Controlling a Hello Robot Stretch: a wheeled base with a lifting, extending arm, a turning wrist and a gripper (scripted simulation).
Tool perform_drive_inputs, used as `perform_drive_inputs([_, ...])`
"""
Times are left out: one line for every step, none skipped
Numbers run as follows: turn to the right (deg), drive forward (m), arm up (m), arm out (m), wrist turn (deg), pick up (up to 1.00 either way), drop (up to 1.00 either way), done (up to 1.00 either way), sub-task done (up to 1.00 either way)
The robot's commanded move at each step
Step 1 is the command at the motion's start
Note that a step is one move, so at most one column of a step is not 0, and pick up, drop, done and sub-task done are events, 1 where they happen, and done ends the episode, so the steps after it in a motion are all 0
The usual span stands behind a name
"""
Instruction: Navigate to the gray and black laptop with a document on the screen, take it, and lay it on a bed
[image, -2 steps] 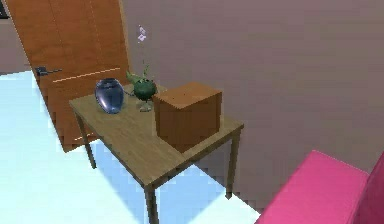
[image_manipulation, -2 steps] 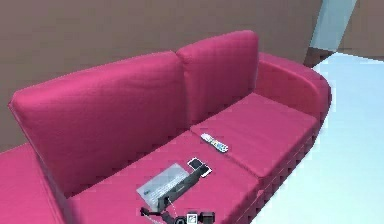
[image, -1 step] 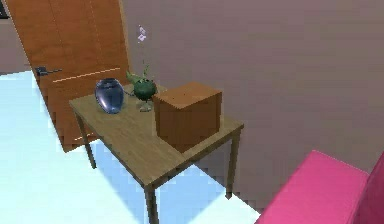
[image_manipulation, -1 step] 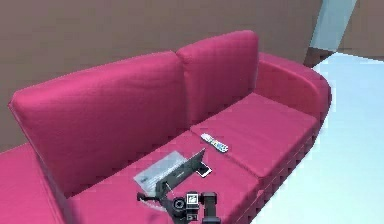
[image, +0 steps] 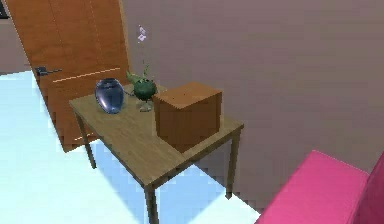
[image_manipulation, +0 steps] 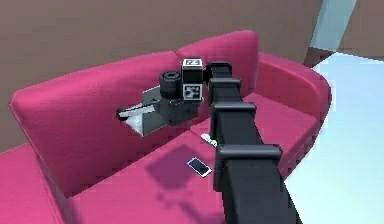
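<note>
laptop (image_manipulation: 152, 122), gray, hangs at the pincer (image_manipulation: 140, 106), which holds it clear of the pink sofa (image_manipulation: 60, 110) at frame centre; a small flat object (image_manipulation: 198, 166) lies on the seat below.

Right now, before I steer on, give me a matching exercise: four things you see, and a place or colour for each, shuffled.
Things: 1 vase; 2 box; 3 phone; 4 door.
Matches: A on the sofa seat; B behind the table; C blue; D brown, on the table.
Pairs: 1-C; 2-D; 3-A; 4-B.
</note>
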Motion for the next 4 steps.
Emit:
perform_drive_inputs([0.0,0.0,0.0,0.0,-45.0,0.0,0.0,0.0,0.0])
perform_drive_inputs([0.0,0.0,0.0,0.0,-45.0,0.0,0.0,0.0,0.0])
perform_drive_inputs([0.0,0.0,0.0,0.0,-3.0,0.0,0.0,0.0,0.0])
perform_drive_inputs([0.0,0.0,0.0,-0.22,0.0,0.0,0.0,0.0,0.0])
